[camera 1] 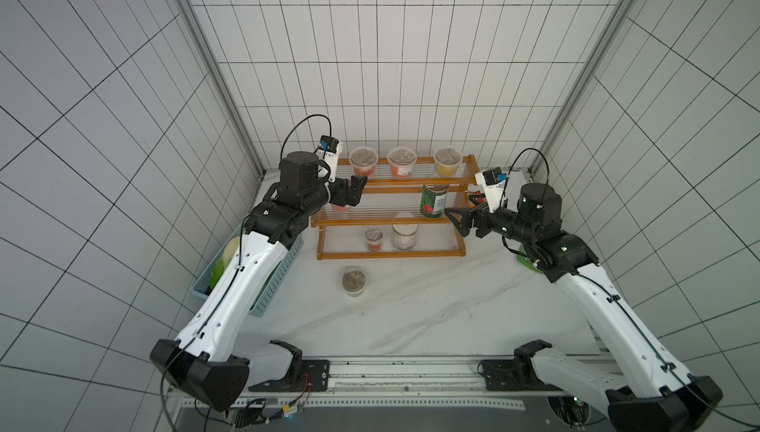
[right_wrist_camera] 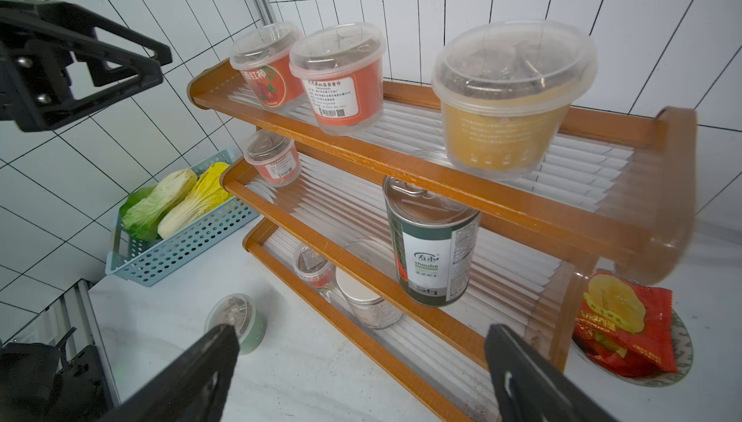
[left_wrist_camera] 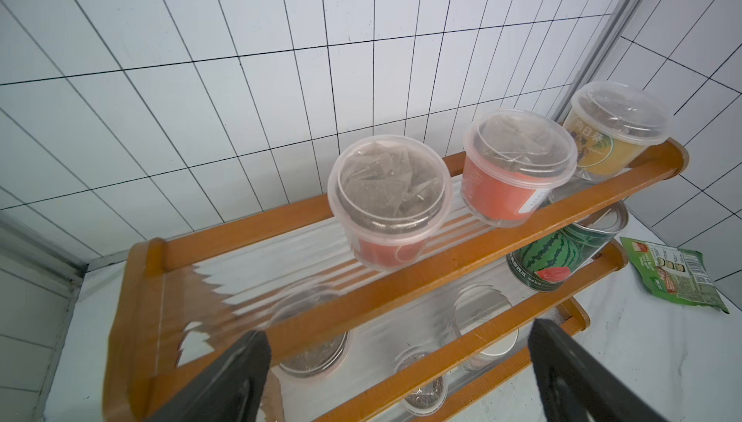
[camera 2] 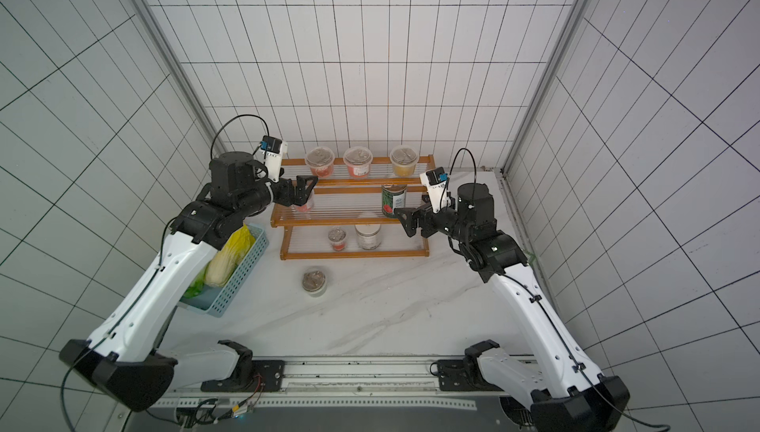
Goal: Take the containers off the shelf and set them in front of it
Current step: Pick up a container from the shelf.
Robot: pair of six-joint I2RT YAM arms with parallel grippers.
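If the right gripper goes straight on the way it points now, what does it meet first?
Probably the tin can on the middle tier of the shelf; the open right gripper points toward it. Depth is unclear.

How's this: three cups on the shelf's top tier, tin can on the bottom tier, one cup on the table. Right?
No. The tin can stands on the middle tier of the shelf, not the bottom; the right wrist view shows it. Rest holds.
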